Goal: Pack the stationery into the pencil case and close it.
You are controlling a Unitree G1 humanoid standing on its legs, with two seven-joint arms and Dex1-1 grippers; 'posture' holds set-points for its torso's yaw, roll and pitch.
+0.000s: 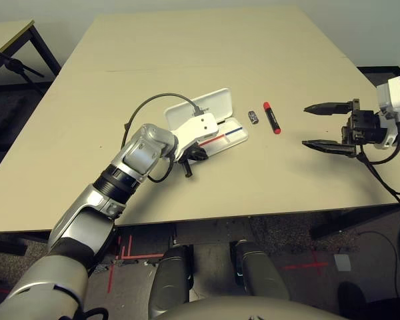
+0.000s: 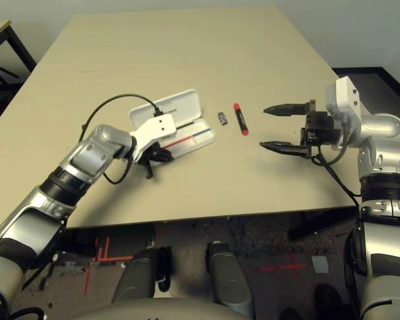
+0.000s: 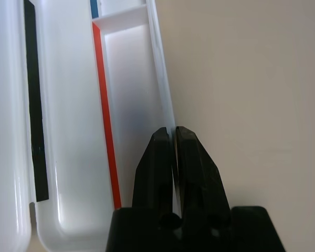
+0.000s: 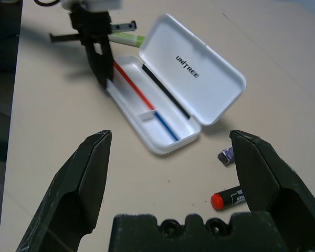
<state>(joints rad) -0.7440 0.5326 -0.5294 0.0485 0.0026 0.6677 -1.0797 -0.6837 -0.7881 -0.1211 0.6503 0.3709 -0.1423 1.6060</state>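
**Pincers at the open pencil case**

Pencil case (image 4: pixel 170 100) lies open near the middle of the tan surface (image 1: pixel 187 53), its lid (image 4: pixel 197 68) tipped back and showing dark "UNITREE" print. Inside the tray we see a thin red stripe (image 4: pixel 132 84), a blue stripe (image 4: pixel 167 127) in line with it, and a black strip (image 4: pixel 165 92) along the hinge side. Our left pincer (image 3: pixel 174 137) is closed on the tray's thin front wall, the two black fingers (image 3: pixel 156 163) pressed together with the white rim between them. A light green highlighter (image 4: pixel 127 38) lies on the surface just beyond that pincer, outside the case. To the right of the case sit a tiny dark grey block (image 1: pixel 253 117) and, just beside it, a black marker (image 1: pixel 272 117) with red ends, both outside the case. Our right pincer (image 1: pixel 325 125) hovers well to the right of them, fingers spread wide and holding nothing.
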